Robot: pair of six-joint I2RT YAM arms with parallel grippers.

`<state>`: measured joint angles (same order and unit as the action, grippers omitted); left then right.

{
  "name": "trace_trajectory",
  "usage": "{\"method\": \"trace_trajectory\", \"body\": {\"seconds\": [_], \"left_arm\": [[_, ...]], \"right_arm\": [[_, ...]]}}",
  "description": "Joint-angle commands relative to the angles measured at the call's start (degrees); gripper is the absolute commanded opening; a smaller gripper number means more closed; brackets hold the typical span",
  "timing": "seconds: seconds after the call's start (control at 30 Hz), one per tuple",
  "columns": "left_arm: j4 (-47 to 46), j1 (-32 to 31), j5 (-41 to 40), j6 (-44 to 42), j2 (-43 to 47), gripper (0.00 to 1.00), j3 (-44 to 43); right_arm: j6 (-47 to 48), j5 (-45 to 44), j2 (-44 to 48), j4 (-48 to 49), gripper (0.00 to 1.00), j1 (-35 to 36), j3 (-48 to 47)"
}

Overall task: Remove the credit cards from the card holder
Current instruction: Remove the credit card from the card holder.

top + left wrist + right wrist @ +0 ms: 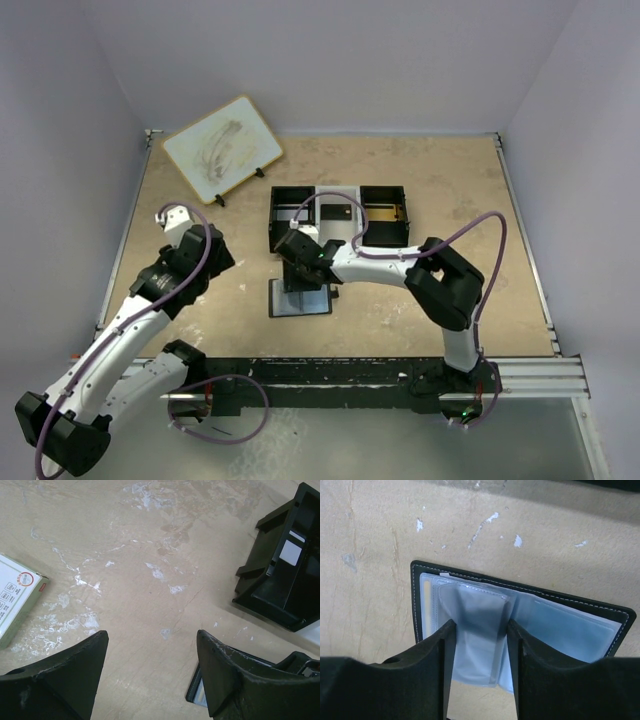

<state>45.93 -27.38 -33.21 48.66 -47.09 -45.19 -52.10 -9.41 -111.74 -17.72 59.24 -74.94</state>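
A: Holder (pixel 545 620)?
B: Laid open on the table (pixel 150 555), pale inside up, just in front of the tray (pixel 290 205).
A: Right gripper (pixel 480 630)?
B: Held right over the holder. 1 clear sleeve (pixel 480 605) is flanked closely by its 2 fingers. Clamped or only flanked cannot be told.
A: Cards?
B: Not made out for sure. A yellowish strip (pixel 427 605) is seen under the plastic at 1 end.
A: Left gripper (pixel 150 640)?
B: Spread wide, nothing held, over bare table. The holder's corner is seen beside 1 finger, a box (pixel 15 595) off to the other side.
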Motion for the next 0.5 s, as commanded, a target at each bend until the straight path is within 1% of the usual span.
{"method": "trace_trajectory", "body": {"seconds": [0.0, 0.13, 0.23, 0.27, 0.3, 0.37, 0.47], "left_arm": [[-3.2, 0.2, 3.3, -2.4, 0.1, 0.69, 0.4], [-6.2, 0.2, 9.9, -3.1, 0.4, 0.67, 1.7], [-10.3, 0.2, 19.6, -1.5, 0.7, 0.65, 5.1], [-12.3, 0.2, 21.4, -0.6, 0.9, 0.64, 6.9], [-14.5, 0.2, 25.9, 0.2, 1.1, 0.63, 8.6], [-20.5, 0.2, 31.9, 1.9, 1.6, 0.63, 12.6], [-29.5, -0.1, 38.1, 4.2, 1.3, 0.62, 17.2]], "right_arm": [[-0.7, 5.2, 3.6, 5.1, 0.45, -1.2, 6.4], [-2.2, 7.1, 6.8, 11.8, 0.41, -2.7, 13.1], [-3.5, 8.9, 8.7, 17.5, 0.34, -4.0, 18.1], [-3.9, 9.3, 9.3, 19.3, 0.33, -4.2, 19.7], [-4.1, 9.6, 9.7, 20.8, 0.32, -4.6, 21.3], [-4.4, 10.6, 10.6, 23.8, 0.27, -5.4, 23.8], [-4.9, 13.4, 12.2, 30.3, 0.26, -6.5, 28.3]]}}
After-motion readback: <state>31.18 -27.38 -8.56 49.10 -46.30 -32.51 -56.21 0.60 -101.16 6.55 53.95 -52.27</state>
